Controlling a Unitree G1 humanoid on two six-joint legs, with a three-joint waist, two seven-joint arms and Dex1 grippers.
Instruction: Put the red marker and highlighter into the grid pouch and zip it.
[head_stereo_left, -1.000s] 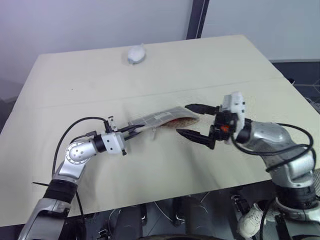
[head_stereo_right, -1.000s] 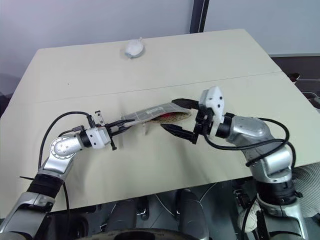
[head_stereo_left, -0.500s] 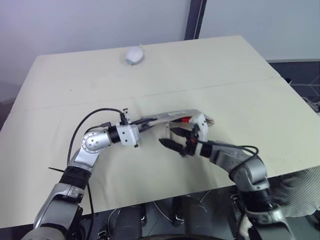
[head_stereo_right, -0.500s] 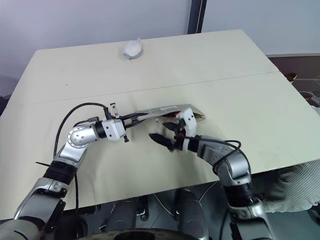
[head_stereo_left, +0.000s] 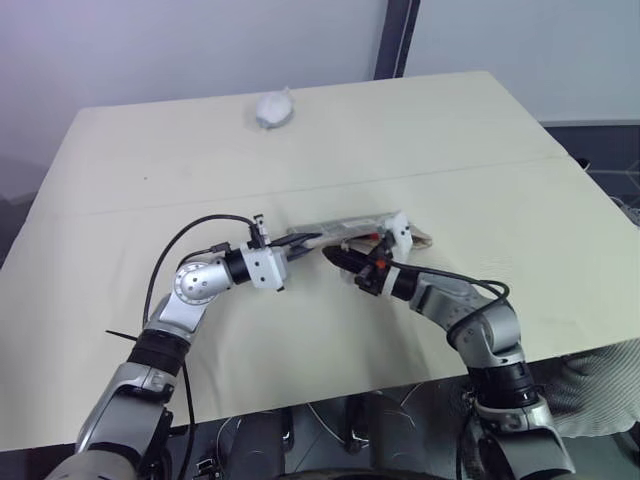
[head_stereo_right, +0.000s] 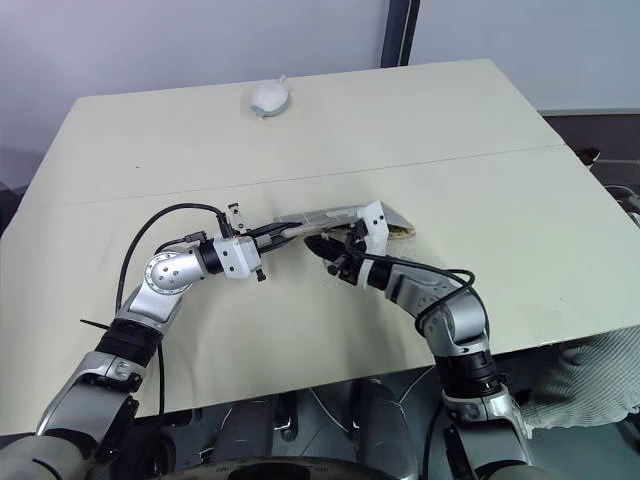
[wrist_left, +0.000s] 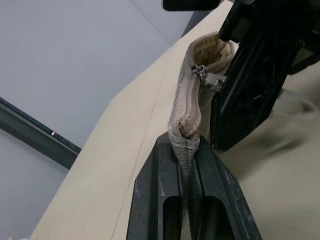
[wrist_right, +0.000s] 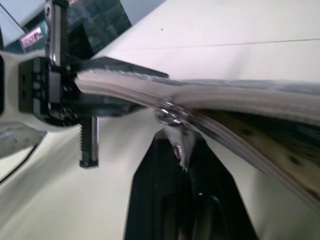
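The grid pouch (head_stereo_left: 350, 226) is held up above mid-table, its beige zipper edge up and its mouth partly open, showing a dotted lining (wrist_left: 212, 50). My left gripper (head_stereo_left: 303, 241) is shut on the pouch's left end, and in the left wrist view the zipper tape sits pinched between its fingers (wrist_left: 172, 165). My right gripper (head_stereo_left: 332, 256) is just right of it, shut on the zipper pull tab (wrist_right: 179, 143) that hangs from the slider (wrist_right: 171, 114). The red marker and the highlighter are hidden.
A small crumpled white object (head_stereo_left: 272, 108) sits at the far side of the beige table (head_stereo_left: 460, 130). A seam runs across the table behind the pouch. White mesh material (head_stereo_left: 600, 385) lies beyond the near right edge.
My right gripper came down and left to the pouch's zipper and went from wide open to shut on the pull tab. The left gripper shifted slightly right, still gripping the pouch's end.
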